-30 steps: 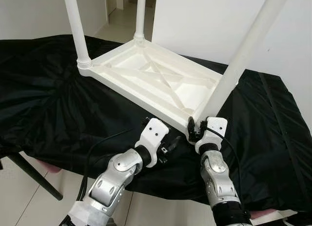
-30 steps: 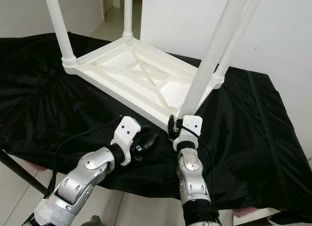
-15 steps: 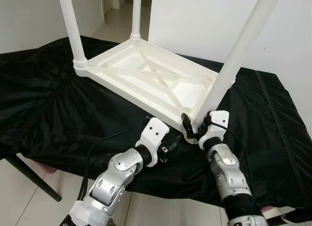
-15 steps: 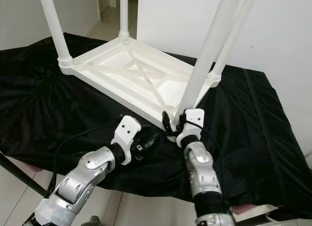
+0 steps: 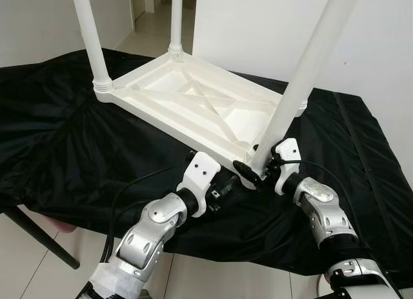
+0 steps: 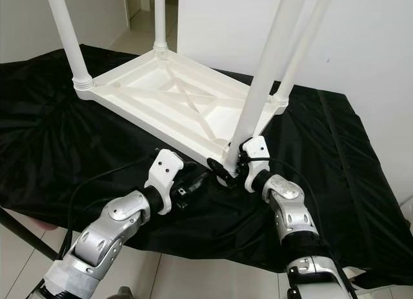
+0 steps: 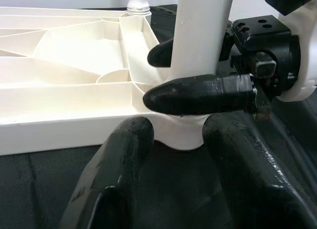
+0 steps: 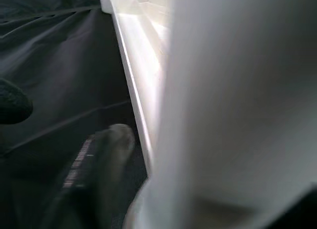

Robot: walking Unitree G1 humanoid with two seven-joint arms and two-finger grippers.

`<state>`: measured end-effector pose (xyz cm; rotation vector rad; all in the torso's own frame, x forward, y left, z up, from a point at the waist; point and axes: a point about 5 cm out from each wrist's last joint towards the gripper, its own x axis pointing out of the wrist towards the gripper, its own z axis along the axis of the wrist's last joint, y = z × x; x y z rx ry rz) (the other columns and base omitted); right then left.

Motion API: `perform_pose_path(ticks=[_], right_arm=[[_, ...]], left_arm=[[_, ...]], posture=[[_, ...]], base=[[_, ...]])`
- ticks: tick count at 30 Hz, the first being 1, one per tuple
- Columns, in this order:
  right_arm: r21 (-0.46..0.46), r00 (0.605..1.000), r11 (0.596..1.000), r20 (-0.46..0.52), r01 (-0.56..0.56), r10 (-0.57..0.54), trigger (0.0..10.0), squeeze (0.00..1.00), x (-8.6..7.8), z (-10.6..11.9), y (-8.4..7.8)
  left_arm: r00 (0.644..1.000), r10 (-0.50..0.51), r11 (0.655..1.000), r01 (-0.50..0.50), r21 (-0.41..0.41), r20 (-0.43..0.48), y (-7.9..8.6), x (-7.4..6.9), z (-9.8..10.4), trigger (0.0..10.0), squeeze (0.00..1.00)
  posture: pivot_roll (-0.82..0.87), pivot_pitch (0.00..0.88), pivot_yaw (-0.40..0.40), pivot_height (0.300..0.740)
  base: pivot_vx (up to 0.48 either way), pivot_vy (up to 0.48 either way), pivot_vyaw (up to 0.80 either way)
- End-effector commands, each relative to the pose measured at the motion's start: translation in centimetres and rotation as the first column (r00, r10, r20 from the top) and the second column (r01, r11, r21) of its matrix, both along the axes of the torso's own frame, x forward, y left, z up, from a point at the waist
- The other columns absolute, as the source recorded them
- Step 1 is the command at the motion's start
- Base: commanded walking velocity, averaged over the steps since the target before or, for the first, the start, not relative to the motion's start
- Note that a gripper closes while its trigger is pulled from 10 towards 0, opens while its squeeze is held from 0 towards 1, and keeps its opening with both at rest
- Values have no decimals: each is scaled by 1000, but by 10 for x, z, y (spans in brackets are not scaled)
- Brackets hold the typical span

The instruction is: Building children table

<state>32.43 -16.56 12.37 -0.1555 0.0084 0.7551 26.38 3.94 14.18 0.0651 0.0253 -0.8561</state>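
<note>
A white children's table (image 5: 193,99) lies upside down on a black cloth. Its legs stand upright. My right gripper (image 5: 253,170) is shut on the base of the near right leg (image 5: 303,73), where it meets the corner socket. In the left wrist view one of its black fingers (image 7: 198,94) crosses the front of that leg and the other shows behind it. My left gripper (image 5: 222,186) is open just in front of the same corner, and its two fingers (image 7: 119,160) point at the socket without touching it.
The black cloth (image 5: 64,137) covers the whole work surface and hangs over its near edge. Two more legs (image 5: 90,41) rise at the far left, and a fourth (image 6: 303,47) stands behind the held one. A dark stand leg (image 5: 39,241) slants over the floor at lower left.
My right arm swung out to the right and its fingers came round the base of the near leg. The left gripper edged closer to the corner. The camera shifted slightly.
</note>
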Motion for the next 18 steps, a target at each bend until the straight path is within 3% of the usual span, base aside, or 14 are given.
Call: perform_pose_path(ticks=[1, 12, 18], right_arm=[[-20, 997, 998, -48, -56, 55, 0, 0, -2, -8, 4], [16, 996, 999, -74, -44, 45, 0, 0, -3, -13, -1], [18, 993, 996, -85, 84, -82, 0, 0, -3, -20, -4]], left_arm=[[999, -37, 999, 37, -2, -1, -1, -3, 2, 10000, 0], [999, -33, 999, 33, -4, -8, 0, -4, 2, 10000, 0], [999, -40, 999, 40, -3, -14, -1, -6, 1, 10000, 0]], posture=[[164, 21, -79, 740], [163, 34, -72, 740], [153, 37, -66, 740]], base=[[0, 0, 0], [0, 0, 0], [0, 0, 0]])
